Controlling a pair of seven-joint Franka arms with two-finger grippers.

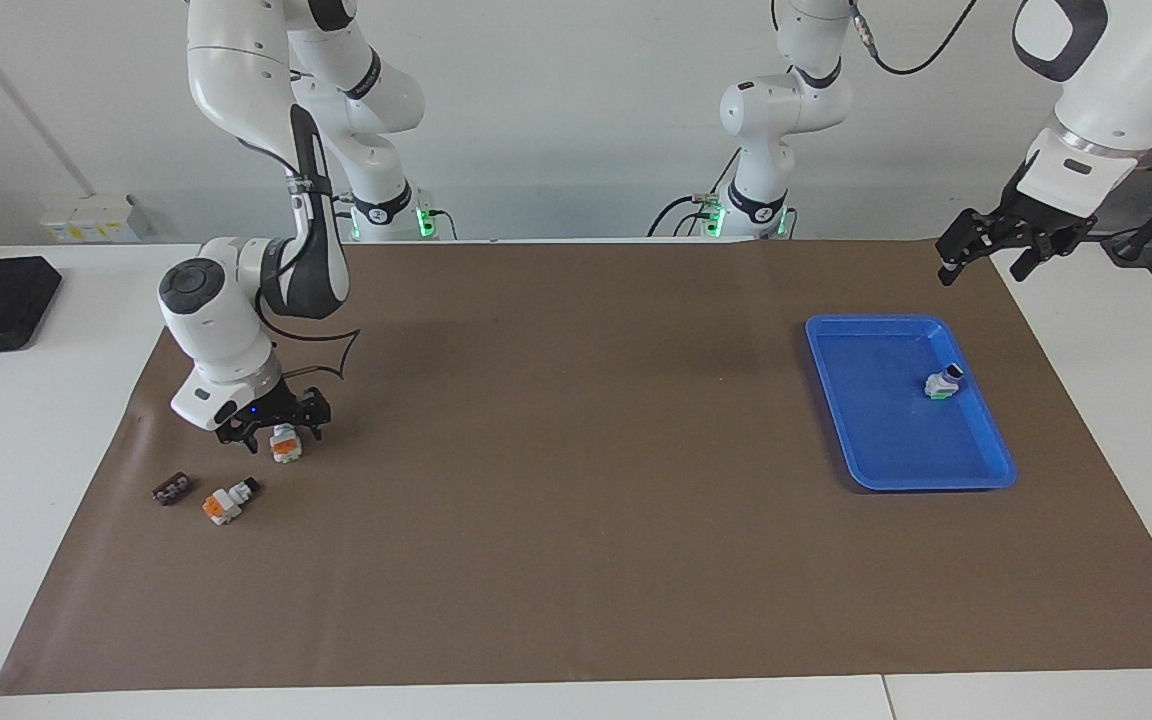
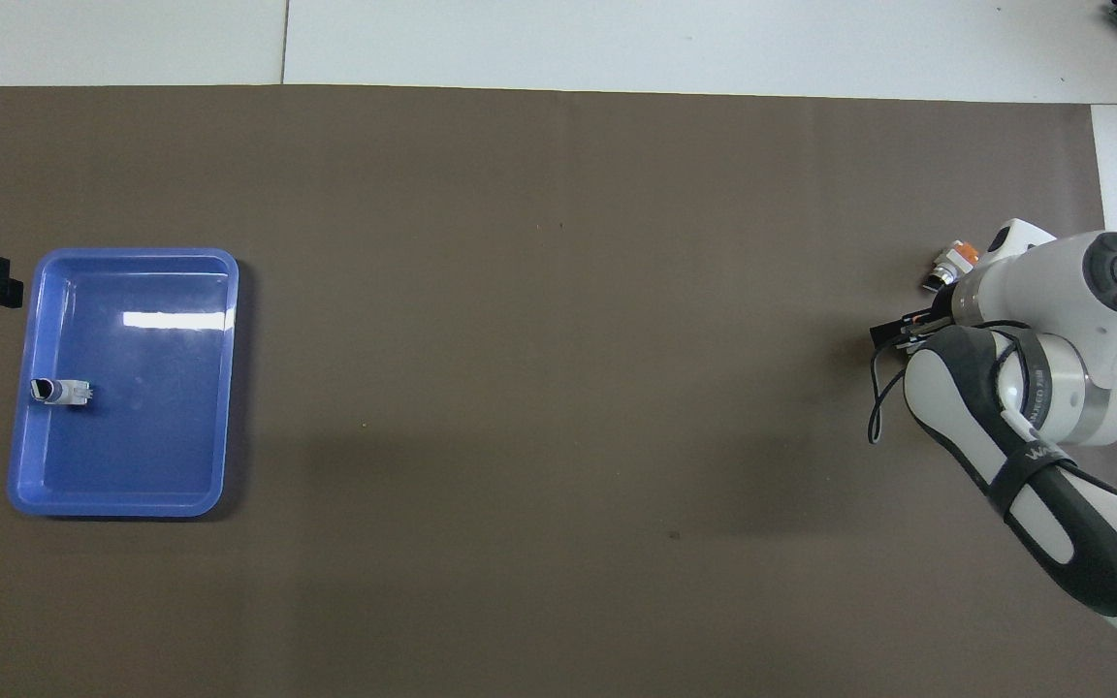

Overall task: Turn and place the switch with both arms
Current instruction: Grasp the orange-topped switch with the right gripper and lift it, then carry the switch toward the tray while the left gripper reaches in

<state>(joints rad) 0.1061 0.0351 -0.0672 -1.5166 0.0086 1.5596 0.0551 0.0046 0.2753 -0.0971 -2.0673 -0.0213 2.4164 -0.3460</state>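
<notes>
Facing view: right gripper (image 1: 281,432), fingers apart, straddling a switch (image 1: 285,445) at the right arm's end of the surface (image 1: 576,560); overhead, the arm hides most of both. Left gripper (image 1: 996,250) waits spread, above the mat edge. Blue tray (image 1: 886,470) holds another switch (image 1: 942,383).

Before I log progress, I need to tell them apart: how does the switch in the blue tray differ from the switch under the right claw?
The switch in the tray lies inside the blue tray, while the switch under the right claw sits on the brown mat. The tray one shows green, the other orange. The right claw, open, is down around its switch; no claw is near the tray one. Both are small white blocks.
</notes>
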